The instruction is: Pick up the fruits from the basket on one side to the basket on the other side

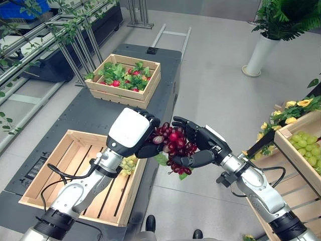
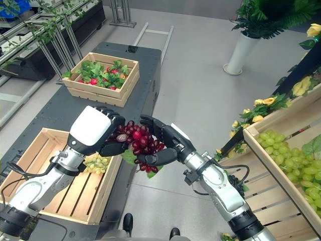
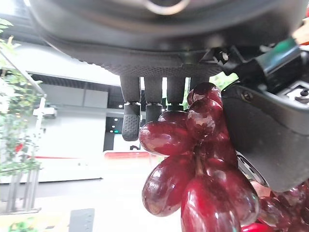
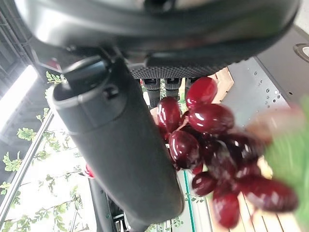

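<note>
A bunch of red grapes [image 1: 173, 145] is held in the air between both hands: the left hand is curled around it from 9 o'clock, and the right hand touches it from 3 o'clock with its fingers [image 3: 131, 113] straight. A hand-over seems in progress, so next the right hand should be closed before the left is released, then the grapes carried to the slatted crate [image 1: 55, 170] at 4 o'clock. The green grapes [image 2: 96, 161] already lying in that crate are seen from the head, whereas the closed left fingers are seen from the left wrist.

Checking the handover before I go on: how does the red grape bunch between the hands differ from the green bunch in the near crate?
The red grape bunch is dark red, the green grape bunch pale yellow-green. The red one hangs in the air between the left robot hand and the right robot hand, both touching it; the green one lies on the slats of the near wooden crate, untouched. The red bunch is partly hidden by the hands, the green is partly hidden behind the left arm. Both are grape clusters.
</note>
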